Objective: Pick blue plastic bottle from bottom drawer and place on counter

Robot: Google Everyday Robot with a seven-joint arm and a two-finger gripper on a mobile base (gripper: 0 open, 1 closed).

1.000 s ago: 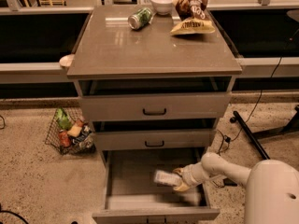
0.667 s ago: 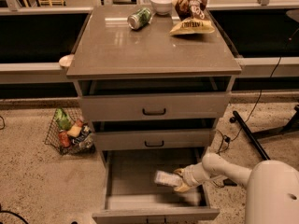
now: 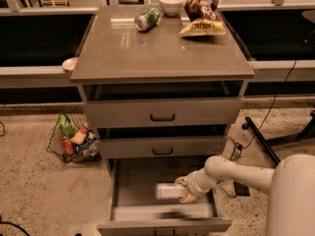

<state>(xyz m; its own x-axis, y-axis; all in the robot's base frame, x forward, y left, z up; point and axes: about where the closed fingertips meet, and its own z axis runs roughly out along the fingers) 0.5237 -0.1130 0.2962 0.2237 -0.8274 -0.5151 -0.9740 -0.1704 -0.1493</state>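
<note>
End effector (image 3: 186, 191) in btm drawer (image 3: 138, 181), tight round pale blue plastic bottle (image 3: 168, 191)

Yellowish claw (image 3: 183, 191) grips seemingly pale bluish bottle (image 3: 168, 191) in grey bottom drawer (image 3: 142, 181).

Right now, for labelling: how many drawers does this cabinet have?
3: top drawer, middle drawer, bottom drawer pulled out, with the gripper at the blue plastic bottle. None seem hidden.

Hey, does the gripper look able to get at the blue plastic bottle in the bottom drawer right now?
Probably yes. The bottom drawer is pulled open, nothing lies over the blue plastic bottle, and the gripper sits inside the drawer at the bottle's right end.
</note>
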